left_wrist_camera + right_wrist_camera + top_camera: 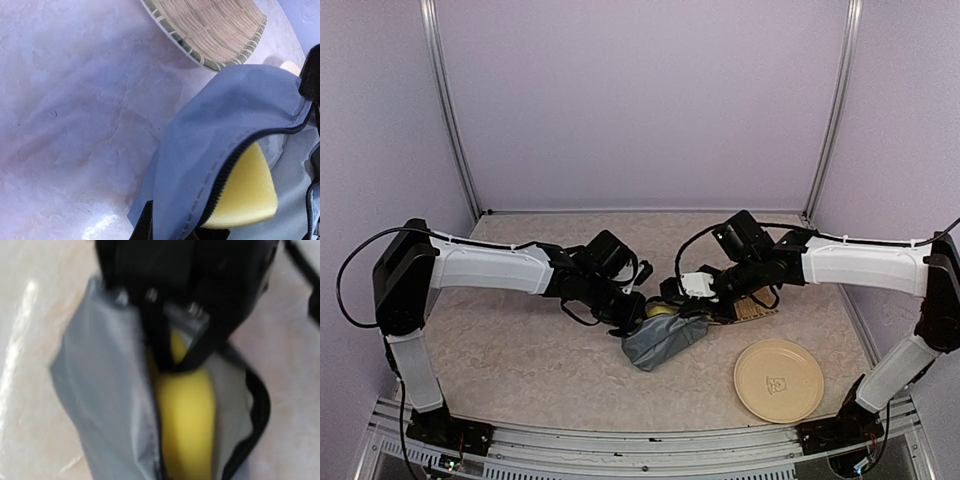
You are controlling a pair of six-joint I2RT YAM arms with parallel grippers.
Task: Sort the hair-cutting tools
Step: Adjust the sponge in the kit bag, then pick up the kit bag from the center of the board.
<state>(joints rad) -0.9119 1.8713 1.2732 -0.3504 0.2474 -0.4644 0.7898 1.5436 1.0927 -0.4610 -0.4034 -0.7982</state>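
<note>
Showing nowhere, the hair-cutting tools may lie inside the grey-blue zip pouch (665, 338), behind the yellow sponge (245, 192). The left gripper (636, 318) pinches its flap. The right gripper (688, 298) is unreadable. Hold the mouth wide and reach past the sponge.

1. Top view: bright, even, soft light from above; only faint shadows on the table (520, 340); sharp throughout.
2. Left wrist: white glare on the tabletop (near the bottom edge); the grey-blue pouch (215, 125) sits close and slightly soft.
3. Right wrist: heavy blur everywhere; a pale glare streak at left; the yellow sponge (187, 425) looks vivid but smeared.
</note>
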